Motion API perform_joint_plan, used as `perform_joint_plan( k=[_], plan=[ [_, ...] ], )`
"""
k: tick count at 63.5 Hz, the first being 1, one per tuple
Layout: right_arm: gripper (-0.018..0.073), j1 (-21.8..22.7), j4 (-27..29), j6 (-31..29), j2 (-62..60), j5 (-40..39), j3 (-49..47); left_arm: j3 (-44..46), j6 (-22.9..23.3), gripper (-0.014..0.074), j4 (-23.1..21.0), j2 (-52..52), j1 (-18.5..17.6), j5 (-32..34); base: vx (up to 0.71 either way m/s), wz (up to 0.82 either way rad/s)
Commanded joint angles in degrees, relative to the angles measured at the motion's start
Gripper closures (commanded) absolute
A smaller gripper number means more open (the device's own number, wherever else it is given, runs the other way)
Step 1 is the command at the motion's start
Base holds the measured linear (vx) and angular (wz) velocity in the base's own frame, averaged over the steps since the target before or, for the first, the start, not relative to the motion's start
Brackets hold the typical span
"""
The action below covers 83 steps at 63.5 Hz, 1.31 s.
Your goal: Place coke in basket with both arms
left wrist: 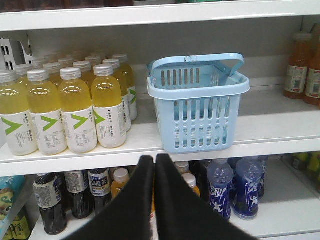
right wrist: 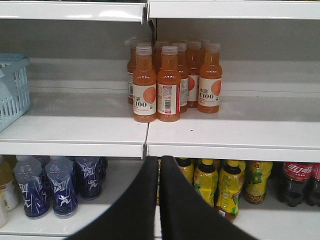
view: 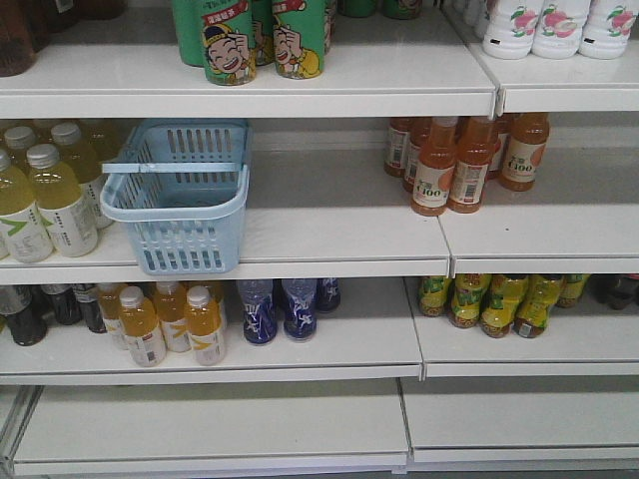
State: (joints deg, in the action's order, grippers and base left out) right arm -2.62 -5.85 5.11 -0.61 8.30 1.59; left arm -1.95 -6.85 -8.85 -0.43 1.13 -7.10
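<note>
Left fingers (left wrist: 142, 195) fill the bottom of the left wrist view, pressed together tip to tip, gripping nothing. Right fingers (right wrist: 177, 200) look the same in the right wrist view: closed and empty.

Basket (left wrist: 197, 125) stands upright at the front edge of the middle shelf (left wrist: 270, 130), at 1 o'clock from the left fingertips, with one handle lying across its top. Yellow drink bottles (left wrist: 75, 115) with green chevron labels stand just beside it at its 9 o'clock. Orange C100 bottles (view: 454, 165) are well apart at its 3 o'clock.

Coke (right wrist: 296, 179) stands on the lower shelf (right wrist: 280, 220), at 3 o'clock from the right fingertips and well apart. Its red label faces out and its cap is hidden behind the shelf lip. Yellow-labelled bottles (right wrist: 227, 187) stand at its 9 o'clock, blue bottles (right wrist: 60, 187) further along.
</note>
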Motion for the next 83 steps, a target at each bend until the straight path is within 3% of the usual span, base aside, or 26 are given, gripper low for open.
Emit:
perform_joint_plan(
  k=[1, 83],
  plan=[
    [0.0564, 0.2, -0.5, -0.4, -1.0, -4.2, 0.6, 0.1, 0.5, 0.0602, -0.7, -1.1, 0.1, 3.9, 0.0, 0.0],
    [0.0564, 0.2, -0.5, -0.4, -1.0, -4.2, 0.6, 0.1, 0.5, 0.0602, -0.7, -1.1, 0.1, 3.9, 0.0, 0.0]
  ],
)
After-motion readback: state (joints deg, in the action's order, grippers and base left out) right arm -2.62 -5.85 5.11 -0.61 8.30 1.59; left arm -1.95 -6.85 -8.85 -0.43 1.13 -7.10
